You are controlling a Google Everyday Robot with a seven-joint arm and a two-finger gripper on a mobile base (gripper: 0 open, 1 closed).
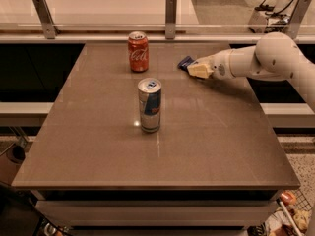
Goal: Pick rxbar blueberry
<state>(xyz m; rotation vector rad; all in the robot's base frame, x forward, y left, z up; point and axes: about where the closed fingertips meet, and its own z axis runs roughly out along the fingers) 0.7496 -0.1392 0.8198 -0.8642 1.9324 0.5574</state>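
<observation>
A small flat dark blue snack bar (185,62) lies on the big brown desk (211,146), near the back edge and a bit to the right. The cream-coloured pincer (199,71) is low over the desk, right at the bar, and hides the bar's right end. I cannot tell if the pincer is open or closed. The round white arm (256,60) reaches in from the right. A red soda can (138,51) stands left of the bar. A tall blue and silver can (149,105) stands near the middle, well apart from the bar.
</observation>
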